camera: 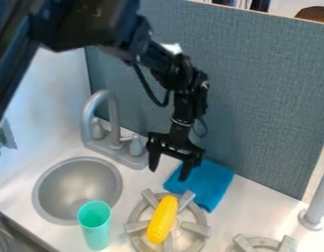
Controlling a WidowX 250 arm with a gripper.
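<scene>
Blue-gray panel (256, 98) behind, white counter (246, 209) below: your claw (169, 173) hangs open and empty near the corn.

Your claw's two fingers stand well spread, and from them the corn (163, 219) lies lower and toward the camera, resting on the burner (198, 228). Its long axis runs roughly away from you toward the camera, its far end nearest the claw, so your finger spread sits about crosswise to it. You have the cloth (215, 186) just beside one fingertip in view; whether they touch, you can't tell. Off the claw's other side is the sink (75, 184), with the cup (94, 227) upright at its camera-side rim.
</scene>
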